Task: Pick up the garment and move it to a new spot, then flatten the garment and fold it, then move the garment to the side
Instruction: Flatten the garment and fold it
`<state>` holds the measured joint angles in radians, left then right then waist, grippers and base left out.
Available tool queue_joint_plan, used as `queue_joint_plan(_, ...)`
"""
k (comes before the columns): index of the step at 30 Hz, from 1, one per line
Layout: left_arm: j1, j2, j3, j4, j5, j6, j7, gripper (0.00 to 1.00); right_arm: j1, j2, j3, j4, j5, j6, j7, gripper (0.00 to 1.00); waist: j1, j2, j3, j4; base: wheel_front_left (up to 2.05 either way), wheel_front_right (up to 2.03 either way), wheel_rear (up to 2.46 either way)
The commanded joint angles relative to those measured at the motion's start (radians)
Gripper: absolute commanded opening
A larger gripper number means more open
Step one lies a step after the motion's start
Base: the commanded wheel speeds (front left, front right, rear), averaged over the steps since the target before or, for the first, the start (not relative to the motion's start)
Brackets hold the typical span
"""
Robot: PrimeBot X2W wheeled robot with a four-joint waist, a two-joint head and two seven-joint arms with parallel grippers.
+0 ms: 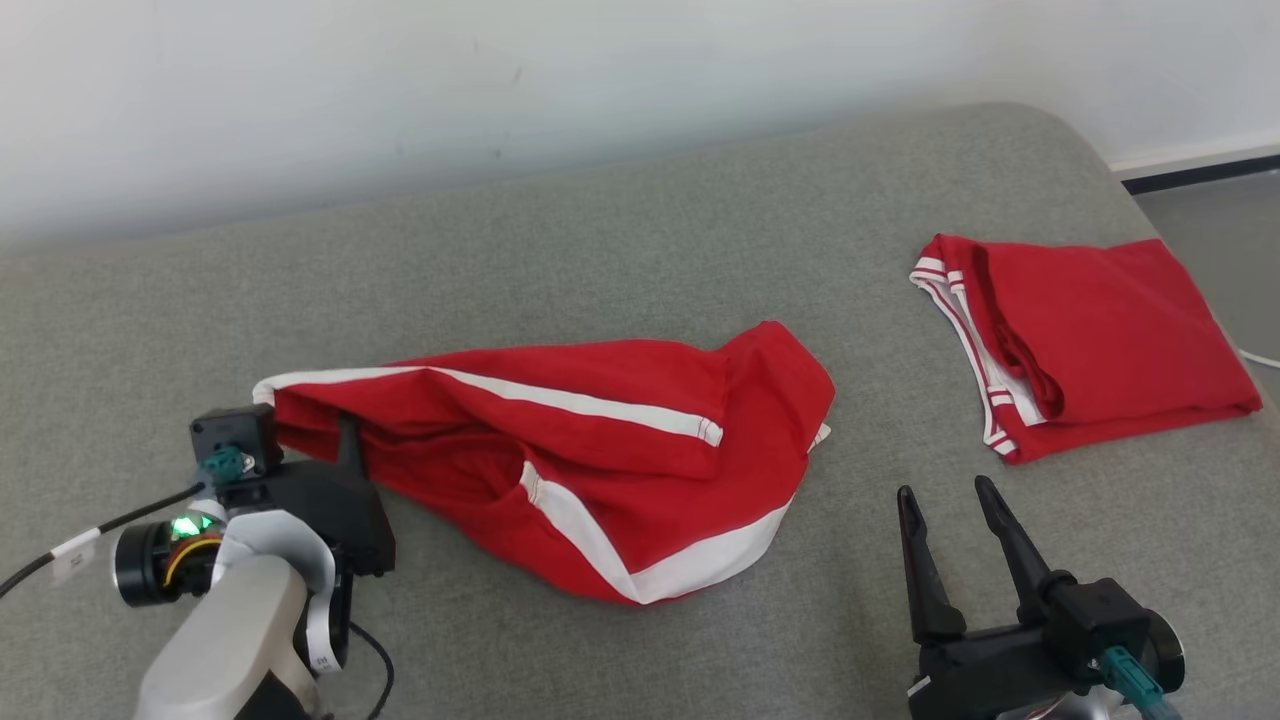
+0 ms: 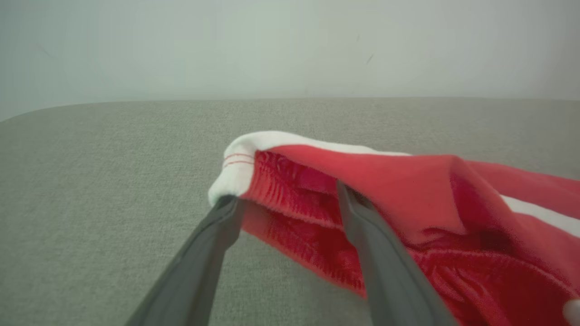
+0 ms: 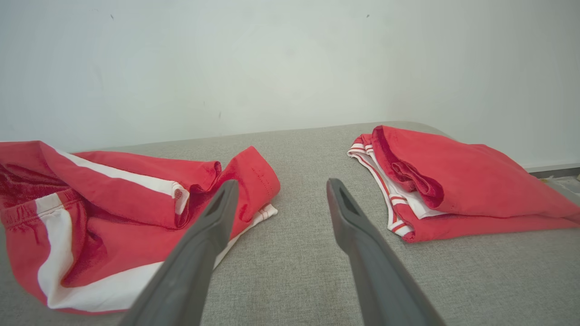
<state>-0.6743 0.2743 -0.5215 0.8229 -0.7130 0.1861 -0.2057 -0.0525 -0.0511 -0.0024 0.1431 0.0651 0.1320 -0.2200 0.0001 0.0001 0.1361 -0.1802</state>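
I log soft, even, bright light with only faint shadows under the garment (image 1: 600,470); head view is sharp, left wrist view hazy, its near fingers (image 2: 199,267) blurred, far edge of the cushion (image 2: 90,190) bowed.

A grey fabric surface (image 1: 600,250) fills most of the head view, its rounded corner at the upper right. On it, at the right of the frame, lies a folded red garment (image 1: 1100,340) with white, red-striped trim along its left edge. A white wall (image 1: 400,90) runs across the top. At the upper right a dark baseboard strip (image 1: 1200,170) borders grey floor (image 1: 1220,230), and a white cable (image 1: 1262,358) shows at the right edge.
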Motion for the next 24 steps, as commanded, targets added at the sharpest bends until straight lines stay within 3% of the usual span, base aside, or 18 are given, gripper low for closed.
queue_joint_plan(1, 0.020, -0.003, -0.012, 0.014, 0.007, -0.005, 0.026, 1.00, 0.005, 0.002, -0.001, -0.001, -0.005, -0.002, 0.000, 1.00, -0.0001, -0.0001, -0.009, -0.003, 0.00, 0.00, 0.00)
queue_joint_plan(10, 0.063, 0.003, -0.029, -0.029, -0.047, -0.019, 0.195, 1.00, 0.028, 0.002, -0.009, -0.011, -0.008, -0.002, 0.007, 1.00, -0.0001, -0.0001, -0.034, 0.011, 0.00, 0.00, 0.00)
queue_joint_plan(19, 0.191, 0.041, -0.067, -0.345, -0.083, -0.032, 0.325, 1.00, 0.041, 0.002, -0.010, -0.015, -0.002, -0.002, 0.011, 1.00, -0.0001, -0.0001, -0.049, 0.027, 0.00, 0.00, 0.00)
queue_joint_plan(24, 0.214, 0.075, -0.115, -0.496, -0.045, -0.011, 0.389, 1.00, 0.028, 0.002, -0.002, -0.017, 0.004, -0.002, 0.009, 1.00, -0.0001, -0.0001, -0.033, 0.024, 0.00, 0.00, 0.00)
